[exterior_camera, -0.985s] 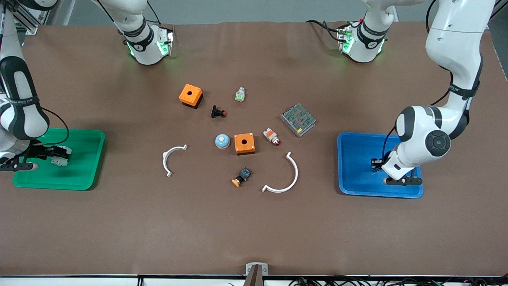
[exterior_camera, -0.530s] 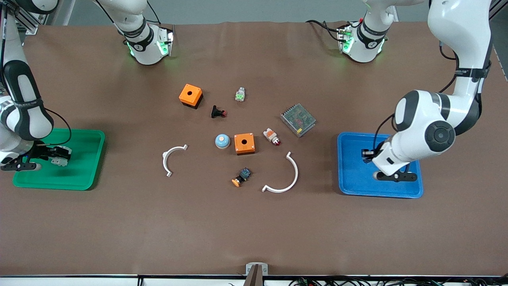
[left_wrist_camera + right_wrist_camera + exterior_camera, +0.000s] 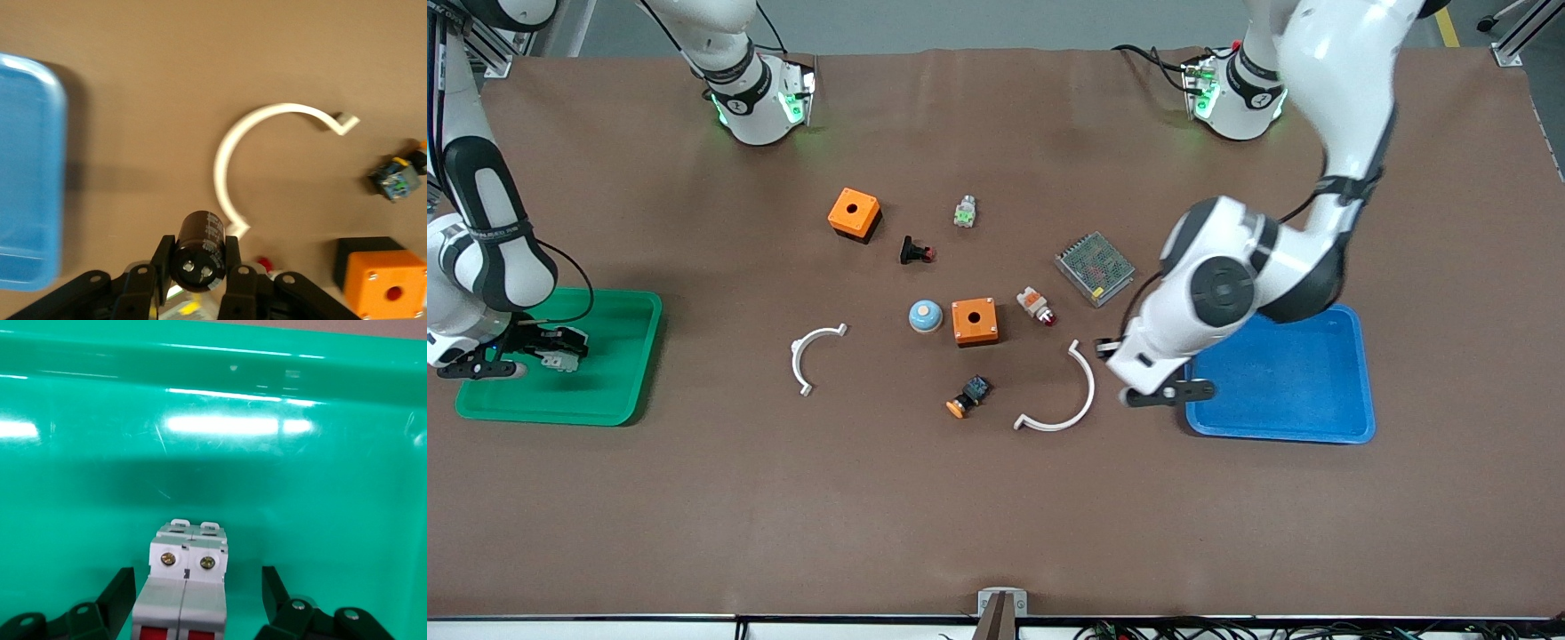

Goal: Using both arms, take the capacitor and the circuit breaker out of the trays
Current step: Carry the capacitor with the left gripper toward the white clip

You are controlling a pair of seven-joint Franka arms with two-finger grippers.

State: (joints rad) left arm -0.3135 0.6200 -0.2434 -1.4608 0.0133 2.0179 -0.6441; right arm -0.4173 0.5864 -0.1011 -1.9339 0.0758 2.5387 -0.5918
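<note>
My left gripper [image 3: 198,248] is shut on the capacitor [image 3: 200,237], a dark cylinder with its dark end face toward the camera. In the front view the left gripper [image 3: 1108,348] is over the bare table between a white curved bracket [image 3: 1074,398] and the blue tray [image 3: 1280,373]. The blue tray's rim also shows in the left wrist view [image 3: 30,180]. My right gripper [image 3: 198,590] is open low in the green tray [image 3: 213,453], its fingers apart on either side of the white-grey breaker [image 3: 185,583] with red levers, which lies on the tray floor. In the front view the right gripper [image 3: 551,348] is inside the green tray [image 3: 618,391].
In the middle of the table lie two orange boxes [image 3: 855,213] [image 3: 975,321], a metal mesh box [image 3: 1096,268], a white-orange part [image 3: 1036,305], a blue dome [image 3: 926,316], a black push button [image 3: 915,252], an orange-capped switch [image 3: 967,396] and a second white bracket [image 3: 811,354].
My left arm has swung with the capacitor from over the blue tray out toward the middle of the table, by the white curved bracket. The right gripper has stayed in the green tray.
</note>
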